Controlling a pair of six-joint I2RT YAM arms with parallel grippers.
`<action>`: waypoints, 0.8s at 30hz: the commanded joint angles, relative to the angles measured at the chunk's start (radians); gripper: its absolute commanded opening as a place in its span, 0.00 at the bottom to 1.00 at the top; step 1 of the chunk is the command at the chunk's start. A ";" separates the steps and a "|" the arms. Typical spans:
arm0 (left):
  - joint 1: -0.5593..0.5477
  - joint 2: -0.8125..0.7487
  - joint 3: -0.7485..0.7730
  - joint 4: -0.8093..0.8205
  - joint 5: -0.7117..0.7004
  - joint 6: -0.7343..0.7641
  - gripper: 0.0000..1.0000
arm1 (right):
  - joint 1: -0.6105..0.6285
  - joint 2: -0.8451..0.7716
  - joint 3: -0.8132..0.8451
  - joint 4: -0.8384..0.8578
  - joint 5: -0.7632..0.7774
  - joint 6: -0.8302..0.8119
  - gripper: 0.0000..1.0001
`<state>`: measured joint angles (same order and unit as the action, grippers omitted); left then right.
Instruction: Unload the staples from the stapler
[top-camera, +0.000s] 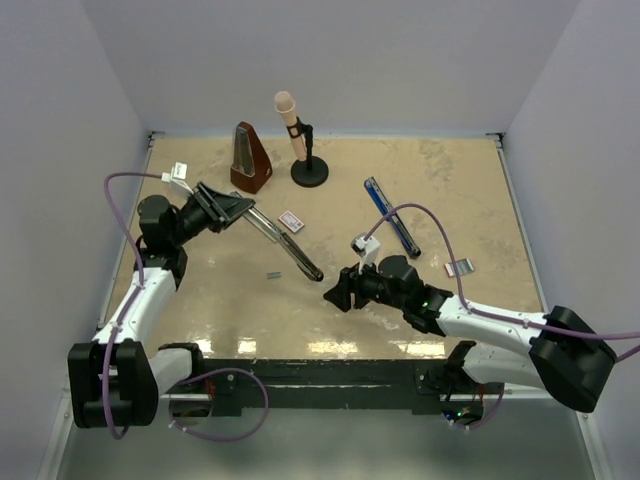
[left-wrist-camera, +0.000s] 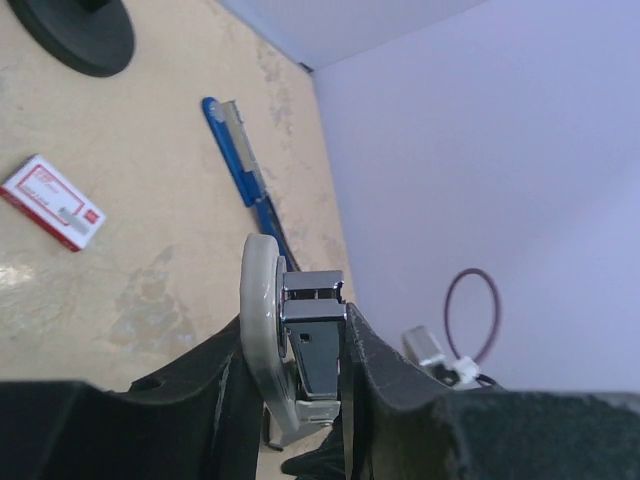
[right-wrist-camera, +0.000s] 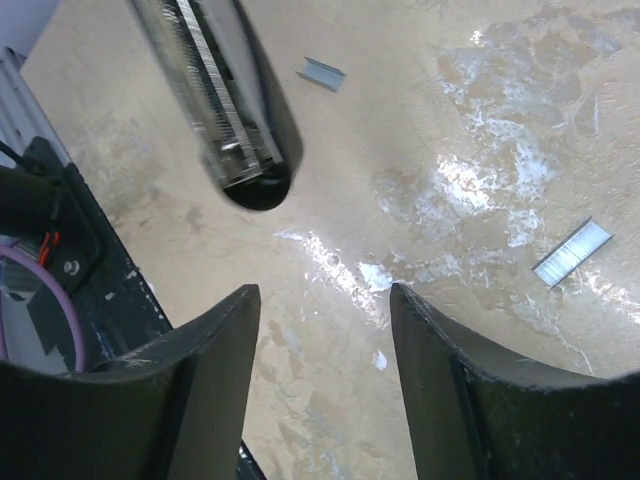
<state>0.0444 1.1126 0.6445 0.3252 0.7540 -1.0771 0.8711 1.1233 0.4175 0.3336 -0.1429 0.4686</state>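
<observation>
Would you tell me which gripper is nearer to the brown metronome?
Left. The left gripper, shut on the stapler, sits just in front of the metronome; the right gripper, open, is much farther, toward the near edge and to its right.

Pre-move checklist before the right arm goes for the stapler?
1. left tool shut on stapler: ok.
2. right tool open and empty: ok.
3. Stapler tip centred in the right tool's gap: not ok, it sits up and left of the gap in the right wrist view.
4. Loose staples lying on the table, away from both tools: ok, two strips.
5. Rail emptied: cannot tell.
6. Stapler tip off the table: cannot tell.
</observation>
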 joint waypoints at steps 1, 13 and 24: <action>0.008 -0.054 -0.069 0.337 0.099 -0.231 0.00 | -0.003 0.036 0.038 0.090 0.048 0.012 0.60; 0.006 -0.132 0.047 -0.054 0.048 0.100 0.00 | -0.003 -0.049 0.326 -0.134 0.052 -0.096 0.73; -0.011 -0.129 0.034 -0.043 0.064 0.082 0.00 | 0.005 0.121 0.587 -0.163 0.031 -0.159 0.70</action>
<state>0.0486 1.0035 0.6376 0.2344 0.8005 -0.9783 0.8700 1.2003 0.9230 0.1837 -0.1154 0.3573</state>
